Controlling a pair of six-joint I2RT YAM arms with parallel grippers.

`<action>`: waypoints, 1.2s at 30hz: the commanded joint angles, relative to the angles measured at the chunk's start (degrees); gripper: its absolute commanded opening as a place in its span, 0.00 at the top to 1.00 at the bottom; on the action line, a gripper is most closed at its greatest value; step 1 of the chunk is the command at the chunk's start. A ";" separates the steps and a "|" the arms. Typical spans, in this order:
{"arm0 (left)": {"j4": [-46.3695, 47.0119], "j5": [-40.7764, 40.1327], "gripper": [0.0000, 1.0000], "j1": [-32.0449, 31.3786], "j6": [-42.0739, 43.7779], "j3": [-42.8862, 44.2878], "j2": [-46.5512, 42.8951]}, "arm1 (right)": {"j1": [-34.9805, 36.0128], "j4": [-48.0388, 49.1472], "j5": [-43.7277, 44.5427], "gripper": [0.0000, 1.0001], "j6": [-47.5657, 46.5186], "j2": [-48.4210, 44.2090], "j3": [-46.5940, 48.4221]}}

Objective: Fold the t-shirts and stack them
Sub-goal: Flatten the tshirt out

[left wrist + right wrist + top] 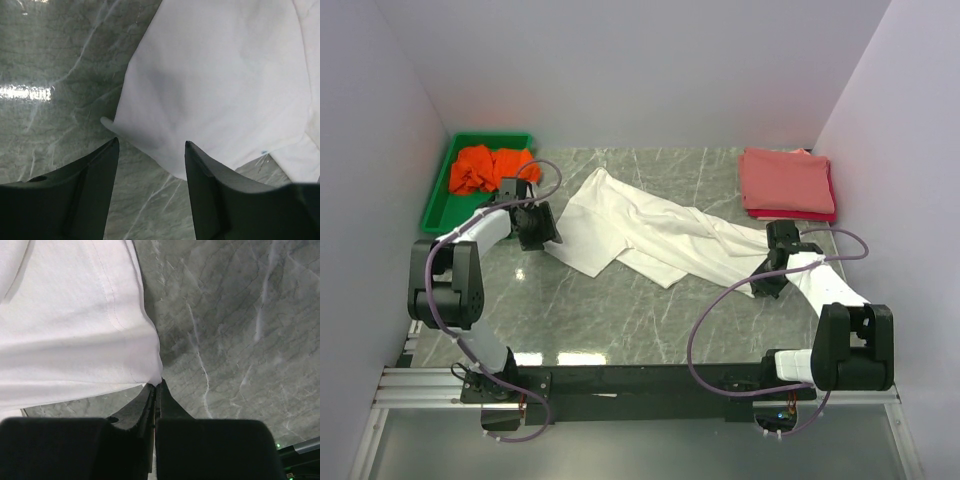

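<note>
A white t-shirt [650,230] lies crumpled across the middle of the marble table, and no red print shows on it. My left gripper [542,232] is open just off its left edge, the cloth [220,75] lying ahead of the fingers and none between them. My right gripper [772,268] is shut on the white t-shirt's right corner [90,335], which is pinched at the fingertips and lifted a little. An orange t-shirt [488,167] is bunched in the green tray. Folded salmon-pink [785,180] and red [800,214] t-shirts are stacked at the back right.
The green plastic tray [442,195] stands at the back left against the left wall. White walls close the table on the left, back and right. Both arms' cables loop over the table near the wrists.
</note>
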 commanded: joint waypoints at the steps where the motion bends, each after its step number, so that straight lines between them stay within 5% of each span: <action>1: 3.17 -0.58 0.40 0.08 0.33 -0.04 1.20 | -0.74 -0.35 0.76 1.00 -0.67 -1.55 -0.21; 14: 6.59 0.20 0.39 -0.53 -0.64 2.51 4.02 | -0.92 -0.53 0.41 1.00 -0.23 -4.01 -2.50; 27: 12.49 15.66 0.40 -1.32 -8.54 3.22 1.65 | -0.92 -0.18 -0.12 1.00 -0.23 -3.75 -2.59; 36: -0.15 16.47 0.39 -1.32 -8.46 6.12 -8.72 | -0.92 0.17 -0.38 1.00 -0.14 -3.31 -2.85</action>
